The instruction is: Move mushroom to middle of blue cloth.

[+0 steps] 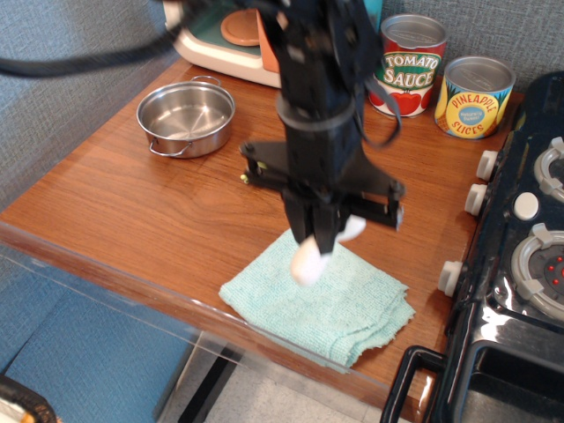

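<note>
My gripper point(319, 240) hangs from the black arm over the upper left part of the blue cloth point(352, 308). It is shut on the mushroom point(306, 262), whose white stem sticks out below the fingers, a few centimetres above the cloth. The reddish-brown cap is hidden by the gripper. The cloth lies rumpled at the table's front edge.
A small steel pot point(185, 117) stands at the back left. The tip of a yellow-green spoon handle point(244, 178) shows behind the arm. A toy microwave point(231, 40), a tomato sauce can point(410, 66) and a pineapple can point(474, 97) line the back. A black toy stove point(529, 264) fills the right.
</note>
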You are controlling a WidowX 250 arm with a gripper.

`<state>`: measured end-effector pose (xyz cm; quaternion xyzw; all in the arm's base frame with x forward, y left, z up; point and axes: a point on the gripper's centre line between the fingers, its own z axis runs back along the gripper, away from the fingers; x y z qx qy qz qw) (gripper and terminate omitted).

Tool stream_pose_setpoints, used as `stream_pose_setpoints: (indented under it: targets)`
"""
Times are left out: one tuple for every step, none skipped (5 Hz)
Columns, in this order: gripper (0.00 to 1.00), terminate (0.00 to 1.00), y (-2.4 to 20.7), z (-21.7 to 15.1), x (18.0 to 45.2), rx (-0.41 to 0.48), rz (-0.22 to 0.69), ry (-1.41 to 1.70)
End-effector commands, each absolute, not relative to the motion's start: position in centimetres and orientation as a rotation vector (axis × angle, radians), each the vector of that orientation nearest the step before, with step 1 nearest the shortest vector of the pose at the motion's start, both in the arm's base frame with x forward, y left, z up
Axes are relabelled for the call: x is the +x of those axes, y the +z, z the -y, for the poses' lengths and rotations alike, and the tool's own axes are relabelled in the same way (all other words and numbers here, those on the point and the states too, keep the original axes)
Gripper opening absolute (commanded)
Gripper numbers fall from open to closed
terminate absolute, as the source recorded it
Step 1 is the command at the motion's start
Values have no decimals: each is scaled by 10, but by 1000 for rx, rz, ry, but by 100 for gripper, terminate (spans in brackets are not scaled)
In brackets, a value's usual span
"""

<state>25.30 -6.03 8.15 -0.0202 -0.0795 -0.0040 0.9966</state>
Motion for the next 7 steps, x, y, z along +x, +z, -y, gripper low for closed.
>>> stream_pose_setpoints:
  targets:
    - [0,0,64,43,237,9,94,-45]
    - [0,0,59,42,233,18,75,-52]
    - [100,0,65,45,235,10,97,-56]
    - [100,0,79,48,239,-3,134,-51]
    - [100,0,101,51,243,-29,155,-44]
    - [100,0,114,52,245,-51,161,-37]
    - [100,0,109,51,250,-44,140,-70]
